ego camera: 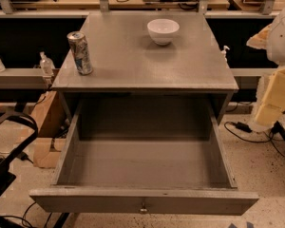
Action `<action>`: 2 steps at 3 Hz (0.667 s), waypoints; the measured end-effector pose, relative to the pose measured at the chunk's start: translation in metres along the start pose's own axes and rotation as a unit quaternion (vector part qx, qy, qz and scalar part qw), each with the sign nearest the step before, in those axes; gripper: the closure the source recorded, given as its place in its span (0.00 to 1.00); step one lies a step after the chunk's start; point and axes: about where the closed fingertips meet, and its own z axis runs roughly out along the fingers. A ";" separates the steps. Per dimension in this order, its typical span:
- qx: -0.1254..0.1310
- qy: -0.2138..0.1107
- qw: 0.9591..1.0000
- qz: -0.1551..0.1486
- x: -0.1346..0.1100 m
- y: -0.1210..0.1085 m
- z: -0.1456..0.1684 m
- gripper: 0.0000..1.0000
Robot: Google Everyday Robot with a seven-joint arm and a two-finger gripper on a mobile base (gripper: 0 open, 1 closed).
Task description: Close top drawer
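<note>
Grey wooden cabinet [133, 63] fills the middle, its top drawer [99, 201] pulled far out toward the camera. The pale gripper [274, 101] hangs at the right edge, apart from the drawer; it is fully open. On top stand a can [80, 52] and a white bowl [163, 31].

To the right of the top drawer [142, 201], at the picture's edge, the robot's arm [282, 32] shows as a rounded white shell, smooth. A tan wedge-shaped piece juts from it toward the drawer's side. Below that, level with the drawer's open mouth, the gripper [271, 103] appears as stacked pale cream-yellow blocks with flat faces and squared edges (the lowest block looks slightly paler). Its outer side is cut off.
</note>
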 end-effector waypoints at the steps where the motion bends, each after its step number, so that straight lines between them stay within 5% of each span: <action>1: 0.000 0.000 1.000 0.000 0.000 0.000 0.000 0.00; 2: 0.006 -0.012 1.000 0.010 0.016 0.008 0.007 0.16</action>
